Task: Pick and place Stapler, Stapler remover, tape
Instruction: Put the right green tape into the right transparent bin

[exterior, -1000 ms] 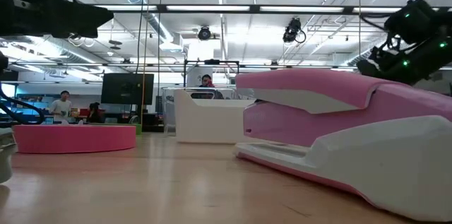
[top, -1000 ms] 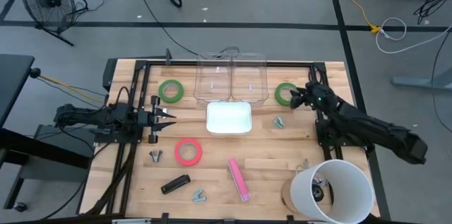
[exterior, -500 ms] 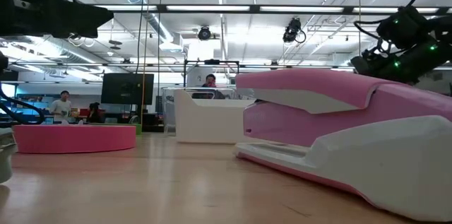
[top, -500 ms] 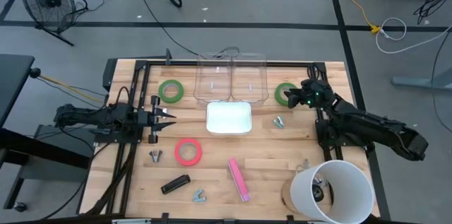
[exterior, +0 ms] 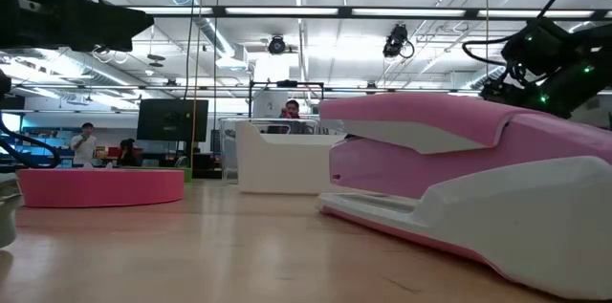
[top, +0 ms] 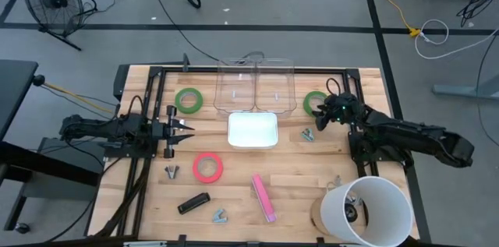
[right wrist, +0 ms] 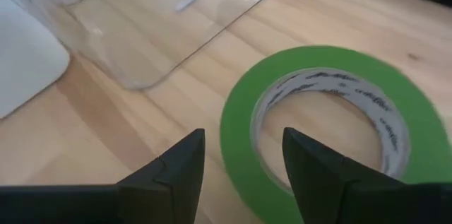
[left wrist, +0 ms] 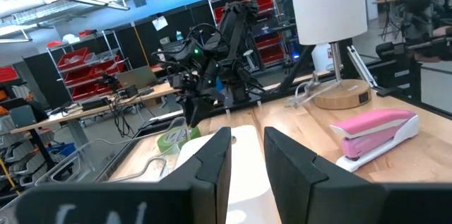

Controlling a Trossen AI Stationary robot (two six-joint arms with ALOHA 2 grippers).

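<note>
A green tape roll (top: 313,101) lies flat at the far right of the table. My right gripper (right wrist: 240,174) hovers open just above it, tipped down, with the roll's edge (right wrist: 240,132) showing between the fingers. A second green roll (top: 188,100) lies at the far left and a pink-red roll (top: 207,167) near the middle. The pink stapler (top: 263,197) lies near the front. Small metal wing nuts lie at the left (top: 171,171), front (top: 221,217) and right (top: 308,134). My left gripper (top: 184,131) waits at the left, level, with its fingers a little apart.
A white tray (top: 234,118) sits mid-table, with two clear containers (top: 255,83) behind it. A small black oblong (top: 193,202) lies front left. A white lamp shade (top: 366,209) stands at the front right corner. People show in the room beyond the table.
My right gripper has tipped downward, rolled and sunk over the green roll at the far right, shifting slightly toward the table's near edge. Its fingers have stayed open. No object has moved.
</note>
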